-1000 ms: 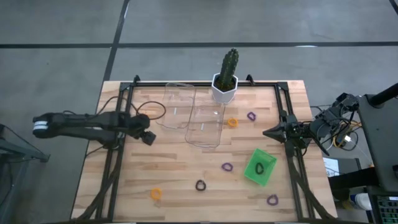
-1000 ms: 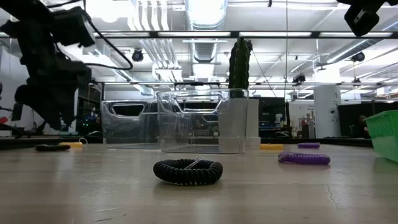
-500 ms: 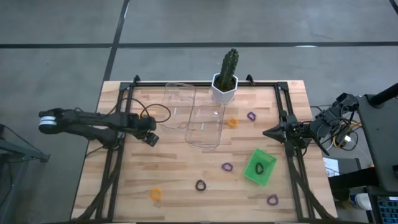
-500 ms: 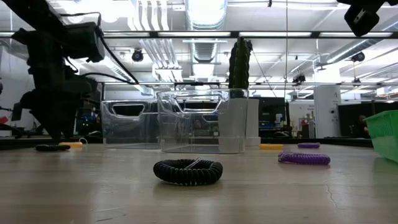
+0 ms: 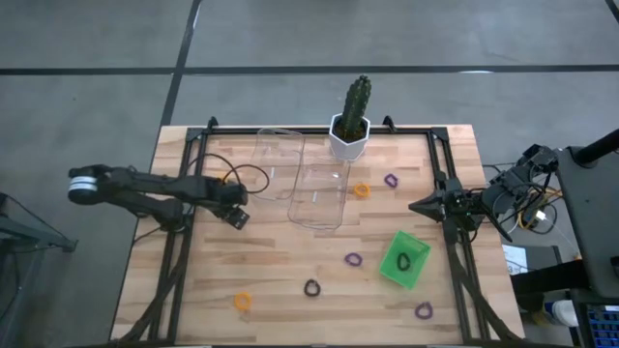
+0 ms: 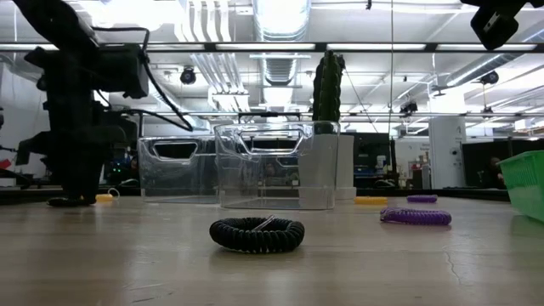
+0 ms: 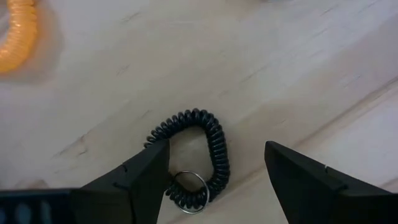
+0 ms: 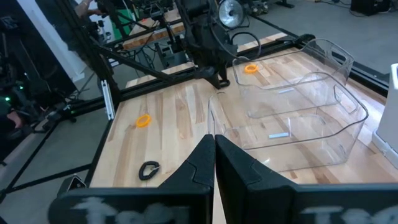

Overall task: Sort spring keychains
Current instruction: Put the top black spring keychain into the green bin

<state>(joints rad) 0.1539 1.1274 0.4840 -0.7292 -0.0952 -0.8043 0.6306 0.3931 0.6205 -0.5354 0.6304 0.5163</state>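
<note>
Your left hand [image 7: 214, 168] low over pale wood-plank worktop [image 7: 298, 68], fingers spread wide; black spring keychain [image 7: 196, 155] lies between them, orange one [image 7: 18, 37] just beyond. Your right hand [image 8: 214, 155] closed, empty, parked at worktop edge. Room behind: ceiling strip lights, dark equipment racks. No legible writing.
</note>
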